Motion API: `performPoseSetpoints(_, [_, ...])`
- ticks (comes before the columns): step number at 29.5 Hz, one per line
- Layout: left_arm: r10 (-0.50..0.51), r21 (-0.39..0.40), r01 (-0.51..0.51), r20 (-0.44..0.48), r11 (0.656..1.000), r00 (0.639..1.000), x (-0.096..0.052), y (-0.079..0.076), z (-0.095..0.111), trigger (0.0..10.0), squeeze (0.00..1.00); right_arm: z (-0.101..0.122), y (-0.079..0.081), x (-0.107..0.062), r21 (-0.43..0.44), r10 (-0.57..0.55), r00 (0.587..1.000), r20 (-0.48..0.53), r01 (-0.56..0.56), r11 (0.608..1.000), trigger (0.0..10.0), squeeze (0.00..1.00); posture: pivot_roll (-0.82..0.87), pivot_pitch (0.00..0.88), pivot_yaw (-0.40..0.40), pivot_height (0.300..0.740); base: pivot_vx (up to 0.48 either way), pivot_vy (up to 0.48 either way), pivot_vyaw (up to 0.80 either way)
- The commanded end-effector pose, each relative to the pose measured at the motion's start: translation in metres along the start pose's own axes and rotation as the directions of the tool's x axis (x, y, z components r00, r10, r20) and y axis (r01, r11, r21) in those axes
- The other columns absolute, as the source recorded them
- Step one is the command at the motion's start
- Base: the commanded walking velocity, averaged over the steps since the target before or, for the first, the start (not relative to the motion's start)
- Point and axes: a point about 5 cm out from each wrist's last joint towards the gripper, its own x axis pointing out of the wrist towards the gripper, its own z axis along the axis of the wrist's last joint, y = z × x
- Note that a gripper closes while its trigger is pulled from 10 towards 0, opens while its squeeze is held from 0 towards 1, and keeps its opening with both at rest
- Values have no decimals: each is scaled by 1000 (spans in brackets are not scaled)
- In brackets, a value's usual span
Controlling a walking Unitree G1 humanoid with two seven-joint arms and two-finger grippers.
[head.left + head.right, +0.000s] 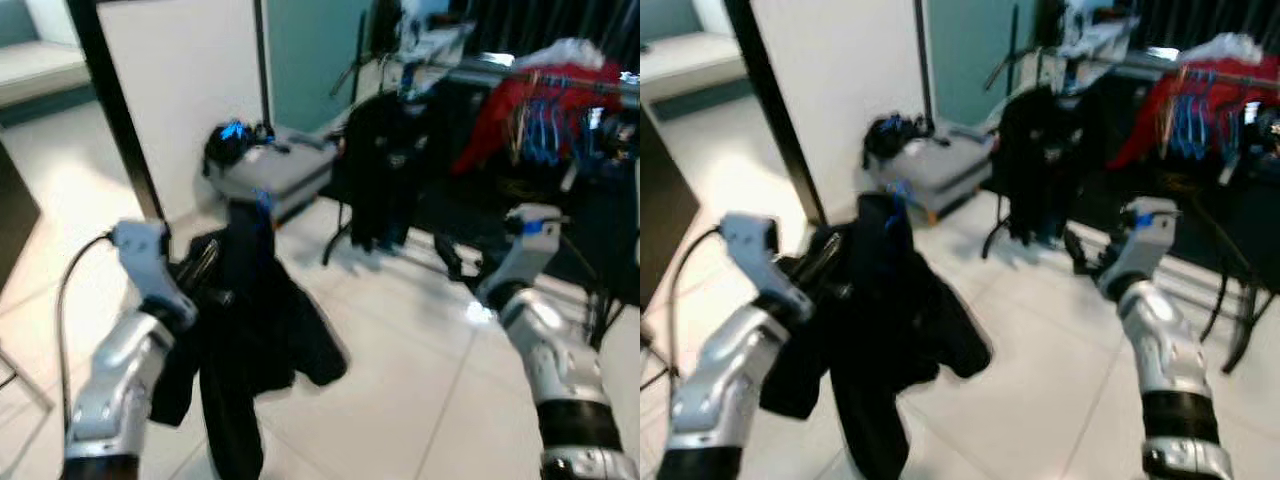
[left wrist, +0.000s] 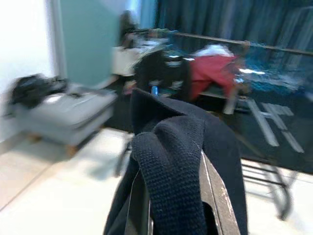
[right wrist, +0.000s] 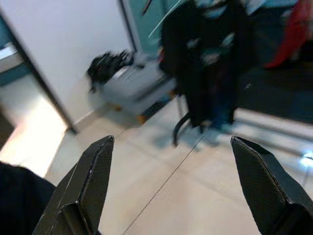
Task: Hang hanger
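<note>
Left gripper (image 1: 200, 272) clamped on dark garment (image 1: 255, 330) draped over hanger, hanging vertically. Clothes rail (image 1: 560, 78) well ahead, rightward, nearer right gripper (image 3: 171, 191), jaws wide, empty.

left arm (image 1: 115, 385): glossy silver shell, rounded segments, black band at its lower end
left wrist block (image 1: 140, 243): pale grey, boxy, just behind the gripper
cable (image 1: 66, 290): thin, black, looping from the left wrist block back along the arm
right arm (image 1: 550, 350): silver shell, wide black ring further back
right wrist block (image 1: 533, 226): light grey, blue mark
right gripper (image 3: 176, 196): black, wedge-shaped fingers (image 3: 85, 188), set wide apart
</note>
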Motion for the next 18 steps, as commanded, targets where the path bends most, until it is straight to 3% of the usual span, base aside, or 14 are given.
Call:
performPoseSetpoints(1, [21,26,-22,54,999,998,1,4,10,10000,0,0,5,2,8,16,1000,11,-16,1000,10000,0,-86,0,-18,735,480,0,-800])
performPoseSetpoints(10, [-16,38,14,70,999,997,8,-2,10,10000,0,1,3,0,14,2,999,33,-3,1000,10000,0,-92,0,-10,735,480,0,0])
performPoseSetpoints(18, [-74,21,72,136,997,988,14,-15,21,10000,0,1,2,2,17,-4,999,40,3,1000,10000,0,-99,0,-14,735,480,0,0])
